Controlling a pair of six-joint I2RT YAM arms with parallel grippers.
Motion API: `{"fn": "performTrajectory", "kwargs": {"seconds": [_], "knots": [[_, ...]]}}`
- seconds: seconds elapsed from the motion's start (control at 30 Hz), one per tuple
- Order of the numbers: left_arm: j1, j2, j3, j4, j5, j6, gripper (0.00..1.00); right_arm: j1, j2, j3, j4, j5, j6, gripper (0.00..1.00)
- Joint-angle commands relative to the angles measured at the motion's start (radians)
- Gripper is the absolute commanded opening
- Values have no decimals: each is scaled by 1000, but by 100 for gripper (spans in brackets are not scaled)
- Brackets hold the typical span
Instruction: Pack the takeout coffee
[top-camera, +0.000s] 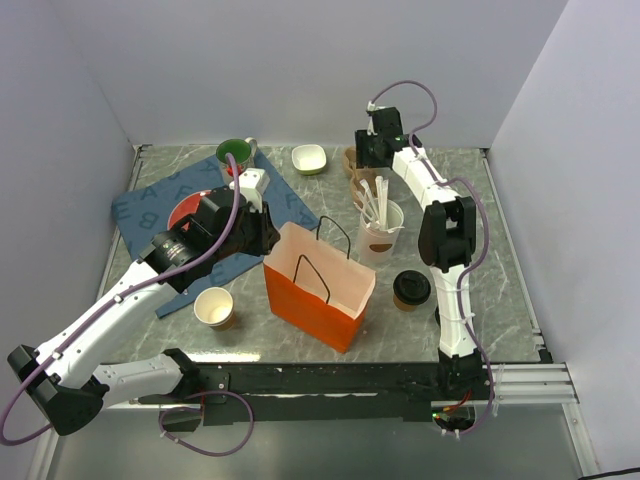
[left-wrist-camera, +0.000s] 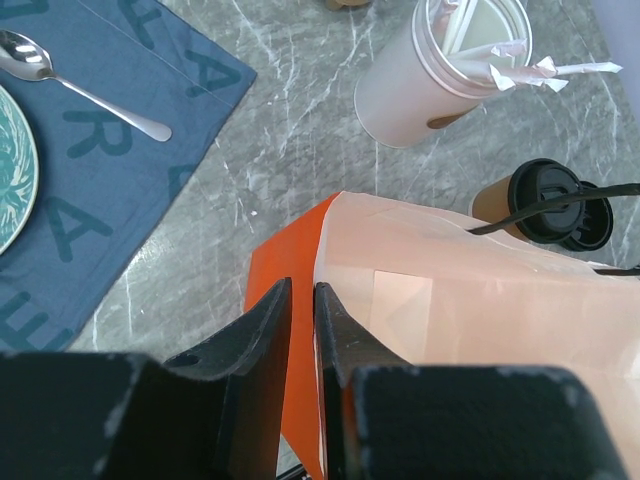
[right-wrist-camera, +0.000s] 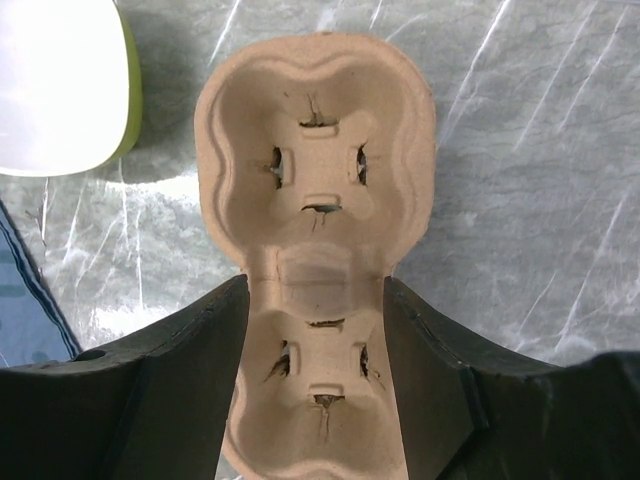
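There are two small paper cups: one brown paper cup with a round black plastic lid (top-camera: 411, 288) and one lidless tan paper cup (top-camera: 214, 306). Singly there are an orange paper bag (top-camera: 310, 295), a tall white cup of stirrers (top-camera: 380, 240), a moulded pulp cup carrier (right-wrist-camera: 318, 150), a blue printed placemat (top-camera: 145, 205), a round plate (left-wrist-camera: 10, 170), a metal spoon (left-wrist-camera: 100, 100), a white-and-green bowl (top-camera: 309, 158) and a green mug (top-camera: 230, 148).

Upright black-lidded takeout coffee (top-camera: 411, 288) beside orange bag (top-camera: 312, 296)

Left gripper (left-wrist-camera: 302, 335) pinching the orange bag (left-wrist-camera: 450, 290)
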Motion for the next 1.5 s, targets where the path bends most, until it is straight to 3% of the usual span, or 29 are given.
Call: {"fn": "performTrajectory", "kwargs": {"seconds": [0.0,0.47,0.73,0.87,1.17,1.47], "knots": [[6,-27,0,21,-26,4,22,10,-20,-4,-24,8,-20,64],[14,-31,6,13,-32,16,20,13,36,26,-79,-18,-12,67],[16,-47,5,-2,-29,8,17,14,43,23,-90,2,-25,61],[17,-45,8,-2,-29,7,17,14,33,14,-70,2,-29,52],[17,-48,0,2,-23,-3,17,16,33,22,-39,-6,14,62],[17,-47,3,4,-24,-4,17,14,63,46,-33,22,40,56]]}}
